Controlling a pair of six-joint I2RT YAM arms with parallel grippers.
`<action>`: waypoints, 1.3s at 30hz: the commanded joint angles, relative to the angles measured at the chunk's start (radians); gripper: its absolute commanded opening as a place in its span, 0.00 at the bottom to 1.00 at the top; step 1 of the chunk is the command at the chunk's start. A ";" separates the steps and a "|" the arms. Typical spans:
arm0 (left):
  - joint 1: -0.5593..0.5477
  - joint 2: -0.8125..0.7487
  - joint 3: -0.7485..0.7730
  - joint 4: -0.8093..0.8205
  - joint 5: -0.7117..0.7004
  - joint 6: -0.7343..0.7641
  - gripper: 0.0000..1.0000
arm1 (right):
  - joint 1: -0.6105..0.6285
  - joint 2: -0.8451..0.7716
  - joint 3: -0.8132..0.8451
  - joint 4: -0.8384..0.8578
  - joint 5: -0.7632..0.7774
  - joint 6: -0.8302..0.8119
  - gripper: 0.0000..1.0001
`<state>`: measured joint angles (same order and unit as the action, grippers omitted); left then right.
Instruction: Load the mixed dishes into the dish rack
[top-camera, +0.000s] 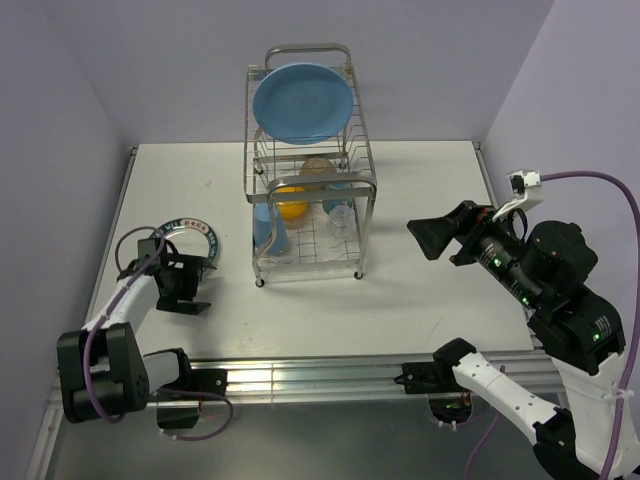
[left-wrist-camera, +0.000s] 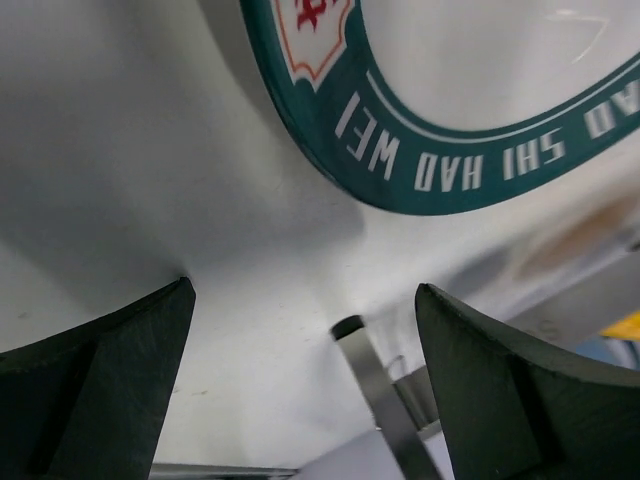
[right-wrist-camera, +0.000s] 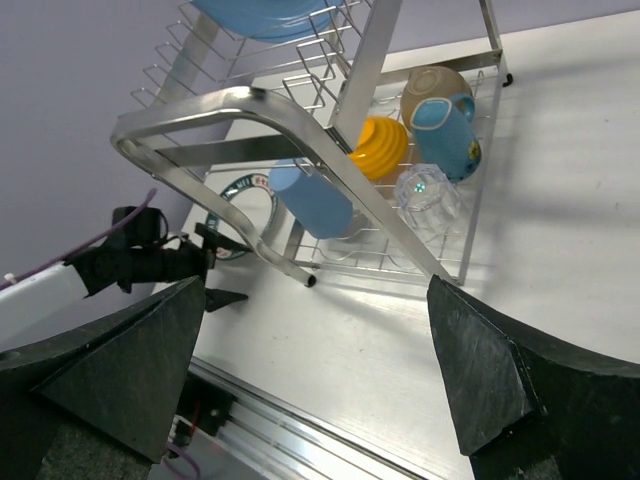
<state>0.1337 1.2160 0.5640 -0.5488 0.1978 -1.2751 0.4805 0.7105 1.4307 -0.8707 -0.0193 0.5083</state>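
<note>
ahead of the left gripper (left-wrist-camera: 305, 300), just past its fingertips, lay the white plate (left-wrist-camera: 470, 60) with a green lettered rim, flat on the table (top-camera: 450, 180). the jaws stood wide apart with nothing between them. the plate's near rim was close in front of both fingers; whether either touched it, could not tell. from above, this gripper sat low over the table at the plate's near edge, with the rack (top-camera: 365, 180) well off to its right.

right gripper (top-camera: 430, 238): raised above the table and aimed at the rack, which stood ahead of it and well apart. jaws fully apart, empty.

rack contents, seen from the right wrist:
- blue plate (right-wrist-camera: 265, 15) on edge in the upper tier slots, farthest up from the gripper.
- blue cup (right-wrist-camera: 310, 200) on the lower shelf, on the side nearer the left gripper.
- yellow bowl (right-wrist-camera: 380, 145) tipped on its side behind the cup.
- glass (right-wrist-camera: 425, 195) on the lower shelf, at the side nearest the right gripper.
- mug (right-wrist-camera: 445, 125) lying just beyond the glass, beside the bowl.
</note>
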 joint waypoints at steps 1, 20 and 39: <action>0.056 -0.070 -0.091 0.252 0.120 -0.119 0.98 | 0.006 -0.013 0.037 -0.040 0.007 -0.069 1.00; 0.262 -0.064 -0.325 0.666 0.154 -0.292 0.88 | 0.006 -0.008 0.001 -0.016 -0.033 -0.128 1.00; 0.342 0.143 -0.254 0.790 0.074 -0.310 0.70 | 0.006 0.015 0.019 -0.036 -0.056 -0.160 1.00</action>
<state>0.4538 1.2888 0.2596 0.2722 0.3424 -1.6493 0.4805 0.7017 1.4063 -0.9100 -0.0719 0.3679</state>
